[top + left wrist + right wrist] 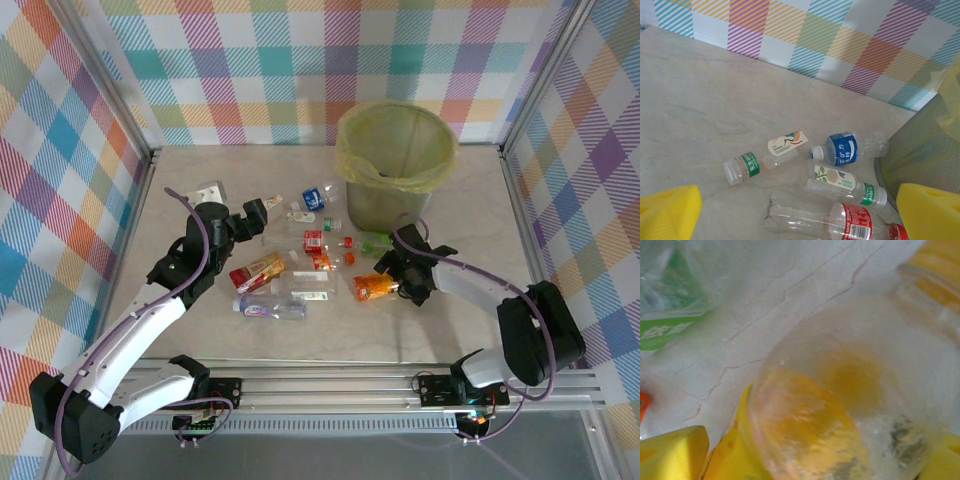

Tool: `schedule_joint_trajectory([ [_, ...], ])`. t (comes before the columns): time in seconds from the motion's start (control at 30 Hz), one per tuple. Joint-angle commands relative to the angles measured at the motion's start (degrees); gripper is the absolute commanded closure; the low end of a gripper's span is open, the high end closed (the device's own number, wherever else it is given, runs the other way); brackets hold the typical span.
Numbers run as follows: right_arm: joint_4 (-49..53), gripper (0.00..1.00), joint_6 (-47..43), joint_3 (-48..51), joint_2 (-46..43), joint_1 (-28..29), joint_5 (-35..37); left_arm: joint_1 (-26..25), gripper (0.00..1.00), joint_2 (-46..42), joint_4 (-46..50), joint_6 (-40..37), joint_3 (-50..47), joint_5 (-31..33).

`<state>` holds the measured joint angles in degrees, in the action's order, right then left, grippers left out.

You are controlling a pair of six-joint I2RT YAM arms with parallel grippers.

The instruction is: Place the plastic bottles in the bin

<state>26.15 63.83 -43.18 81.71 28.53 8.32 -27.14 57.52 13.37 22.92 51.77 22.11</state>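
Note:
Several small plastic bottles lie across the middle of the table. An orange-labelled bottle (pixel 375 288) lies between the fingers of my right gripper (pixel 388 272). In the right wrist view its clear base (pixel 840 390) sits between the yellow pads (pixel 672 452), and the right gripper (pixel 810 460) stands wide around it with a thin gap at the left pad. My left gripper (pixel 262 213) hangs open over the far bottles, its pads (pixel 667 212) empty. Below it lie a blue-labelled bottle (pixel 847 148) and a red-labelled bottle (pixel 855 222). The bin (pixel 395 165) stands at the back right.
A green-labelled bottle (pixel 670 315) lies just beyond the right gripper. The bin's grey wall (pixel 920 150) rises well to the right of the left gripper. The plaid back wall (pixel 840 45) closes off the table behind the bottles, and metal rails run along the sides.

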Motion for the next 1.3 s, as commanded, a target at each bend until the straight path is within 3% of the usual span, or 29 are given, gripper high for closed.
schedule_joint_trajectory([
  [0.0, 1.42, 0.06, -0.82, 0.46, 1.45, 0.29, 1.53, 1.03, 0.00, -0.82, -0.56, -0.67, -0.63, 0.98],
  [0.13, 1.85, 0.09, -0.99, 0.49, 2.44, 0.26, 1.79, 1.04, 0.00, -0.88, -0.45, -0.53, -0.70, 1.06],
  [0.67, 6.94, 0.51, -4.93, -0.15, 1.28, -0.23, 4.63, 1.21, 0.00, -1.29, 0.21, -0.40, -0.64, 1.36],
  [1.03, 19.50, 0.52, -8.98, -1.92, -15.73, -0.41, 14.85, 1.21, 0.00, -0.93, 0.43, 1.18, 0.00, 0.65],
  [1.27, 23.91, 0.52, -18.55, -8.70, -30.37, -0.41, 21.52, 1.30, 0.00, -1.38, 0.79, 1.91, -0.06, 0.77],
])
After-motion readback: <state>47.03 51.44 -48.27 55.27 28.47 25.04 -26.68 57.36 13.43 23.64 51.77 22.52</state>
